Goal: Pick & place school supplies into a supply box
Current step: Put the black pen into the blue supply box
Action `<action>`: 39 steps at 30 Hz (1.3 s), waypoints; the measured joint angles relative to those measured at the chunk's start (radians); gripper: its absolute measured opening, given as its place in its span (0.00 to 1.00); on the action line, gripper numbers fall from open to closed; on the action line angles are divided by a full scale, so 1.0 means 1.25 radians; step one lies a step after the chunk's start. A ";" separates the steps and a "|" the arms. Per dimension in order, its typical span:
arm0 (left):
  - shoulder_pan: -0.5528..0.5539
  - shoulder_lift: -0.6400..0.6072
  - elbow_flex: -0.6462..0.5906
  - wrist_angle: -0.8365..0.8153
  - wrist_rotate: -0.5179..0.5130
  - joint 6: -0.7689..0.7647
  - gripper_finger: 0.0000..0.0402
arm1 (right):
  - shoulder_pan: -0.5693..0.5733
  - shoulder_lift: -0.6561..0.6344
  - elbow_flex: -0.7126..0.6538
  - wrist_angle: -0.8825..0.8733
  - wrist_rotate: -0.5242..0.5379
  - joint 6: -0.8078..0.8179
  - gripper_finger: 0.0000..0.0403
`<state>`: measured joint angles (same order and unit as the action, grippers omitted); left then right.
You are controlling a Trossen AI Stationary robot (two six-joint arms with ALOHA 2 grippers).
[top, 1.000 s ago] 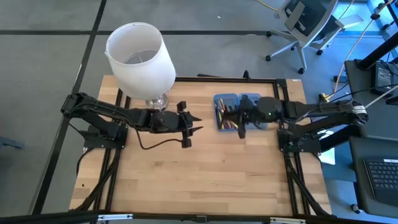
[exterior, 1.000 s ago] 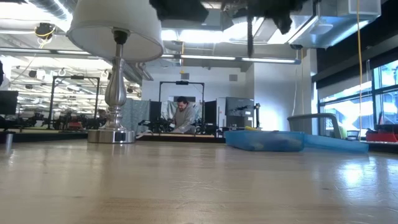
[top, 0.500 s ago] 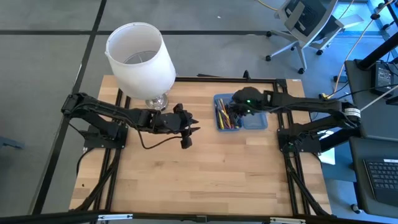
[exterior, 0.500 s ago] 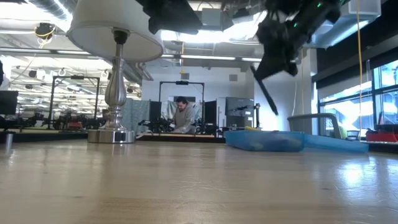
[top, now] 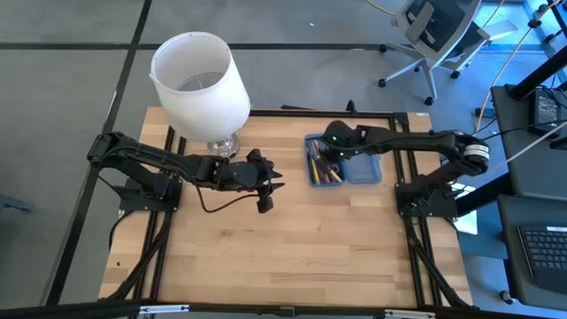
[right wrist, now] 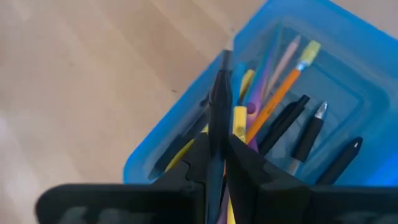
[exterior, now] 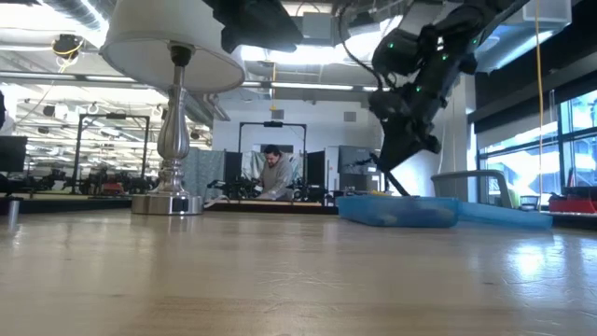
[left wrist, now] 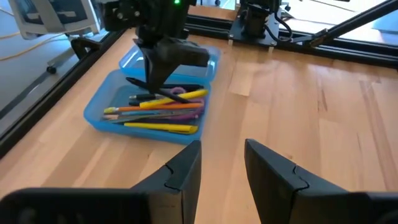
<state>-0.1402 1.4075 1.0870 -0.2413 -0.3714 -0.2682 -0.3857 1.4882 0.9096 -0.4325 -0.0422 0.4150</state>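
Blue translucent supply box (top: 342, 159) lies open on the table (top: 292, 248), its near half filled with pens and pencils (left wrist: 158, 112). My right gripper (right wrist: 219, 149) hangs over that half, clamped on a black pen (right wrist: 219, 93). My left gripper (left wrist: 221, 158) waits mid-table, fingers parted, holding nothing.

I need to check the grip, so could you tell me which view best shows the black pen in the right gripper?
The right wrist view: the black pen stands pinched between the fingers. The left wrist and low views show it as a thin dark line; the high view barely shows it.

Lamp (top: 199, 84) crowds the table's (top: 283, 257) left rear corner.
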 joint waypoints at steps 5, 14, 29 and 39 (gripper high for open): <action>0.000 0.000 0.000 -0.004 0.014 -0.006 0.28 | -0.024 0.038 0.000 -0.001 0.000 0.003 0.09; 0.000 0.000 0.000 -0.004 0.020 -0.006 0.28 | -0.033 0.100 0.001 0.015 0.003 0.019 0.13; 0.000 0.000 0.000 -0.004 0.020 -0.006 0.28 | -0.036 0.078 0.012 0.007 0.021 -0.004 0.31; 0.000 0.000 0.000 -0.003 0.020 -0.006 0.28 | -0.033 0.012 0.050 -0.041 -0.141 -0.129 0.31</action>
<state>-0.1402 1.4078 1.0870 -0.2451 -0.3470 -0.2756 -0.4268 1.5034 0.9722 -0.4835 -0.2184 0.2534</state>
